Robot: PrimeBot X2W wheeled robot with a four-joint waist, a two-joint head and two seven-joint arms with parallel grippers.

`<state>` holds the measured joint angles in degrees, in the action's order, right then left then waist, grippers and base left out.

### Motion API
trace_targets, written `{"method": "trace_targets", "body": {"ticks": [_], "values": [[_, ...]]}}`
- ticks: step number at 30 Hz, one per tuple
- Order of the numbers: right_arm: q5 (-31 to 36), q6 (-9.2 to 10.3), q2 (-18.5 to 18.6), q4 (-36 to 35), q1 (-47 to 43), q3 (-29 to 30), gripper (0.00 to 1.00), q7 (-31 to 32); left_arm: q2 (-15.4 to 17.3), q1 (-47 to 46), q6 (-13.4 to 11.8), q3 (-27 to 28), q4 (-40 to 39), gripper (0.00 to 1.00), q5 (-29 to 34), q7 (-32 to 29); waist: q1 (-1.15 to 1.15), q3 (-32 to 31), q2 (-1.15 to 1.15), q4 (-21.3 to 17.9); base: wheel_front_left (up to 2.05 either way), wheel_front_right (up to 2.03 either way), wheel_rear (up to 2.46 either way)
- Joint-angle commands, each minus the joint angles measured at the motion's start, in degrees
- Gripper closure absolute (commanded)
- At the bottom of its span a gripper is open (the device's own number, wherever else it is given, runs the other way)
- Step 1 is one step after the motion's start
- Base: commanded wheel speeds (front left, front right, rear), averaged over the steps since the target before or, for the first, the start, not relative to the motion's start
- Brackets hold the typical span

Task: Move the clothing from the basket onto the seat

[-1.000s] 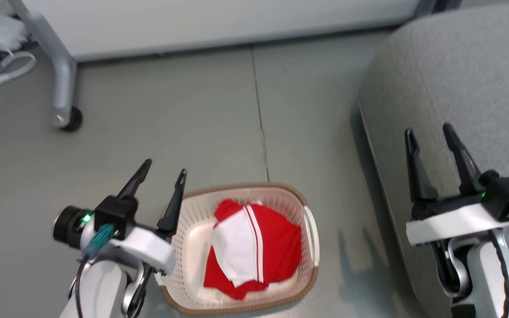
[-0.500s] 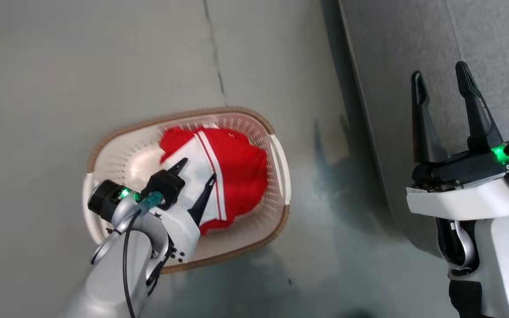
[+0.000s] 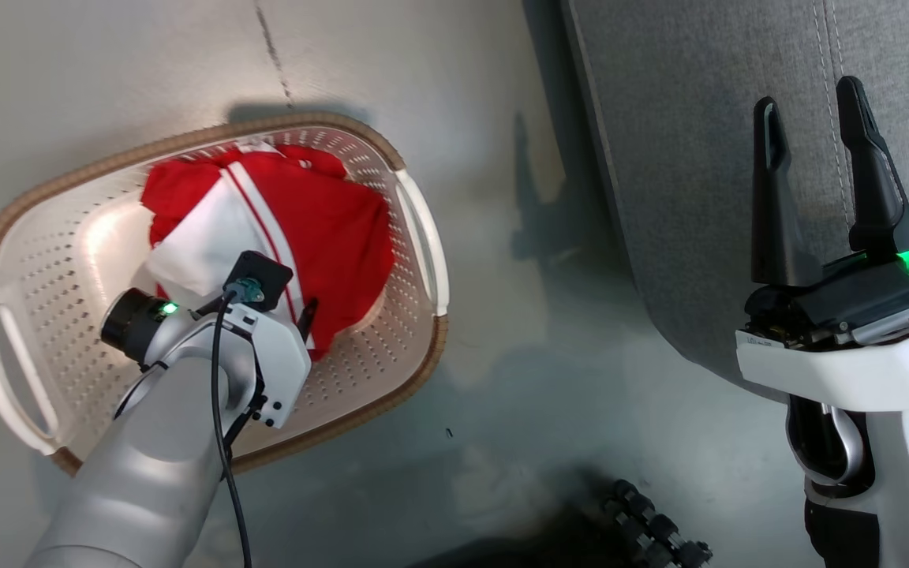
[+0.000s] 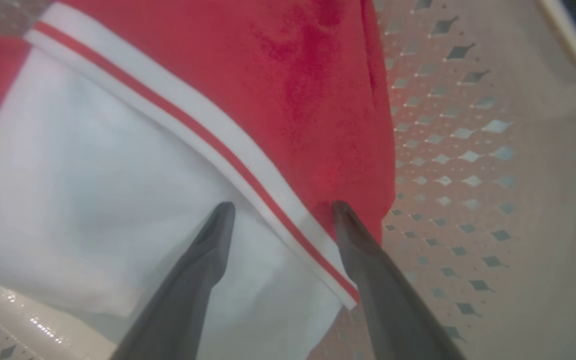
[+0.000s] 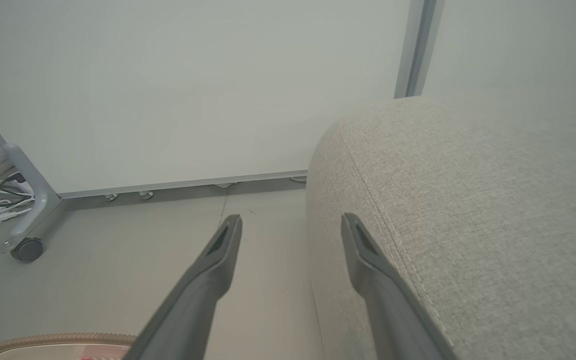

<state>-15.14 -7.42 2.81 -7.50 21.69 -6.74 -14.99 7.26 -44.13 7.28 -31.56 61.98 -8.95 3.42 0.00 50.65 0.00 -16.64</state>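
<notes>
The clothing [image 3: 320, 221] lies bunched in the basket [image 3: 44, 260], red with a white panel and a thin stripe, heaped toward the end nearer the seat [image 3: 691, 158], and the basket stands on the floor [image 3: 494, 371] near that big grey sofa. The left arm [image 3: 162, 442] is reaching right down into the basket, and the wrist view gives us the close look: left jaws spread wide, nothing in them, one of the fingers [image 4: 203, 270] over the white panel, the other over the red cloth, with the striped band running between the two tips. Whether the tips are actually pressing the fabric, I can't tell from here. On the other side, the right jaws are wide open too and empty, poised over the edge of the seat cushion, well apart from the basket. So the step in hand looks like the grab, and here's how I'd want it played: sink the tips a touch deeper so a thick fold bunches up between them, not just a skin of cloth, then close firmly on that band. Keep off the perforated wall just beside the red edge, since a tip snagging a hole could drag the whole basket along. Then lift straight up until the hem clears the rim before swinging across to the seat
</notes>
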Motion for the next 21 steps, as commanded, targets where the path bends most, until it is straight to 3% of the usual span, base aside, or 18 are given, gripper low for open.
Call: {"method": "trace_targets", "body": {"ticks": [1,7,8,9,15,21], "values": [[-0.57,-0.13,0.16,-0.59,-0.36,-0.05,0.0,-0.33,0.43,-1.28,0.28,-0.14,1.09,0.0,-0.84,-0.32,0.0,2.03,0.0,-1.68,0.0,0.0,0.0],[-2.61,-0.13,0.17,-1.56,-0.51,-0.8,0.0,-0.35,1.37,-4.82,0.19,-0.58,7.66,0.0,-3.69,-3.48,0.0,3.85,0.0,-3.21,0.0,0.0,0.0],[-2.83,-0.13,0.17,-1.62,-0.51,-0.84,0.0,-0.35,1.23,-5.14,0.19,-0.39,8.14,0.17,-4.07,-3.8,0.0,3.94,0.0,-3.31,0.0,0.0,0.0],[-3.0,-0.13,0.17,-1.66,-0.48,-0.86,0.0,-0.35,1.27,-5.5,0.19,-0.36,8.52,1.0,-4.24,-3.88,0.0,4.0,0.0,-3.39,0.0,0.0,0.0],[-3.41,-0.13,0.18,-0.81,0.1,-0.52,0.0,-0.36,0.8,-6.7,0.19,-1.19,9.41,1.0,-4.52,-1.24,0.0,2.8,0.0,-2.58,0.0,0.0,0.0],[-1.89,-0.13,0.19,0.95,0.38,-0.34,0.0,-0.35,0.22,-6.31,0.2,-2.21,7.34,1.0,-4.95,6.21,0.0,-0.89,0.0,-0.16,0.0,0.0,0.0]]}}
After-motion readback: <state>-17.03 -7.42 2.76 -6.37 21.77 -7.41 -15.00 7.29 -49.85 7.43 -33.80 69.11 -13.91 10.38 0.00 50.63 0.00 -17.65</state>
